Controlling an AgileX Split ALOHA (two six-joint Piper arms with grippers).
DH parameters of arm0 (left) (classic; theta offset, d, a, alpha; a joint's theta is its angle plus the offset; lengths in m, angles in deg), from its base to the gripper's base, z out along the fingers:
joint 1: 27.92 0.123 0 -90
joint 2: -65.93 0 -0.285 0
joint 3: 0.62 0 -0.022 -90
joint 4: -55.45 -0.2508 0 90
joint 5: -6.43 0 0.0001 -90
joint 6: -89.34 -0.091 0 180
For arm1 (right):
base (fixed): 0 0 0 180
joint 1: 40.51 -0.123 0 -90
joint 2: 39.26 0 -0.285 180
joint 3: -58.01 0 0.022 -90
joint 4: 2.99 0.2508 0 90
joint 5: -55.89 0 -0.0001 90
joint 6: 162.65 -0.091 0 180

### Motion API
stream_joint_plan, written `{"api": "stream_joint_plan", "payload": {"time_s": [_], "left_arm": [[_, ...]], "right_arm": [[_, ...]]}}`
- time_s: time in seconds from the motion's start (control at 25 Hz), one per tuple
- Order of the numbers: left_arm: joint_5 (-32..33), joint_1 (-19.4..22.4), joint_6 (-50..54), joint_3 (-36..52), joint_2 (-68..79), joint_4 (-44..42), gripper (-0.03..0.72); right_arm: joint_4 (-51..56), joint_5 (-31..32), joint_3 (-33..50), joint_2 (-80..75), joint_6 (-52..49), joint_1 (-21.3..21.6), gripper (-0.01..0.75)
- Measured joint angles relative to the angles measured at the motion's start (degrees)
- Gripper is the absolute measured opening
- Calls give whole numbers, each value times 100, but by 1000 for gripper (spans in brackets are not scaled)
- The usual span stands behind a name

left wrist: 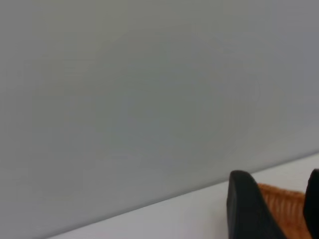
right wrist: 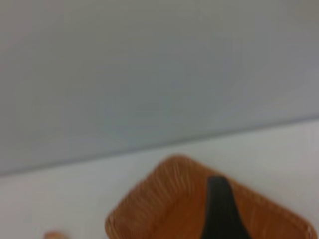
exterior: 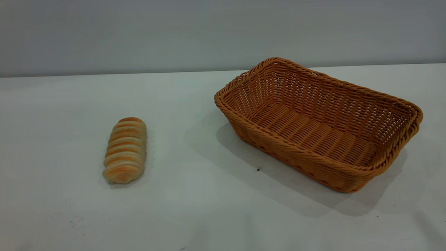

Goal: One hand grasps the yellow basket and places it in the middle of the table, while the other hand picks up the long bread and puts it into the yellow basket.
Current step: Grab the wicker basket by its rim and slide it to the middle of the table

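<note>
The yellow basket (exterior: 318,123) stands empty on the white table (exterior: 195,202), right of centre, turned at an angle. The long bread (exterior: 125,150) lies on the table to the left, well apart from the basket. Neither gripper shows in the exterior view. In the left wrist view my left gripper (left wrist: 280,216) is open and empty, and part of the basket (left wrist: 286,198) shows far off between its jaws. In the right wrist view my right gripper (right wrist: 220,211) is a dark shape in front of the basket (right wrist: 164,204). An end of the bread (right wrist: 52,235) shows at that view's edge.
A plain grey wall (exterior: 223,31) runs behind the table's far edge. A small dark speck (exterior: 258,169) lies on the table in front of the basket. Bare tabletop lies between the bread and the basket.
</note>
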Motion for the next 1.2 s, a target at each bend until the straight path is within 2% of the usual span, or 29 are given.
{"api": "stream_joint_plan", "payload": {"time_s": [0.36, 0.64, 1.2], "left_arm": [[642, 0, -669, -1656, 2874, 39, 353], [781, 0, -1123, -2580, 4698, 29, 353], [766, 0, -1323, -3439, 6309, -200, 353]], "right_arm": [[296, 752, -848, -2291, 698, 0, 470], [-61, 829, -978, -3403, 664, 0, 471], [-298, 739, -1016, -4954, 311, 0, 471]]}}
